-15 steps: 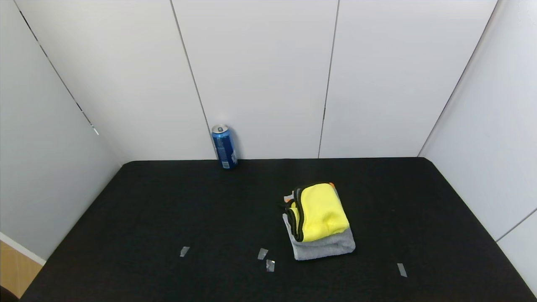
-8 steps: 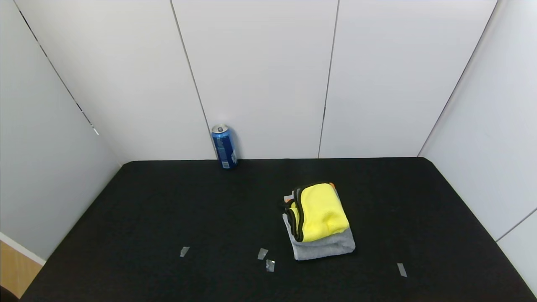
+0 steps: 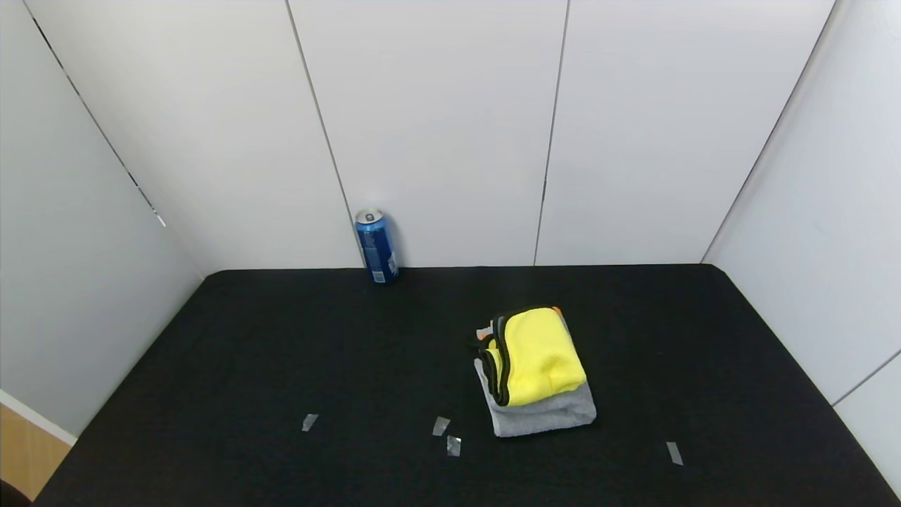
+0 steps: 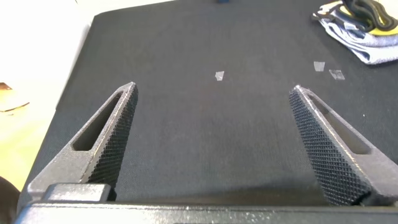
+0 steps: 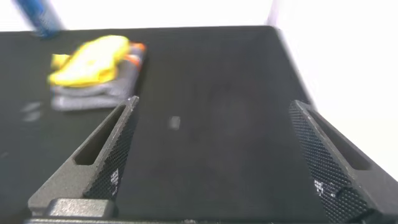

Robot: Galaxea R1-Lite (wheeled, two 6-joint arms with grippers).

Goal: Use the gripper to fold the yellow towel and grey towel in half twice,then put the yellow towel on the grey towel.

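The yellow towel (image 3: 539, 355) lies folded on top of the folded grey towel (image 3: 545, 415), right of the middle of the black table (image 3: 281, 352). The stack also shows in the left wrist view, yellow towel (image 4: 373, 9) over grey towel (image 4: 367, 43), and in the right wrist view, yellow towel (image 5: 87, 61) over grey towel (image 5: 93, 93). Neither arm appears in the head view. My left gripper (image 4: 212, 90) is open over bare table, far from the stack. My right gripper (image 5: 213, 102) is open too, with nothing between its fingers, well clear of the towels.
A blue can (image 3: 376, 246) stands at the table's back edge against the white wall. Small bits of tape (image 3: 443, 426) lie near the front of the table. White panels enclose the table at the back and both sides.
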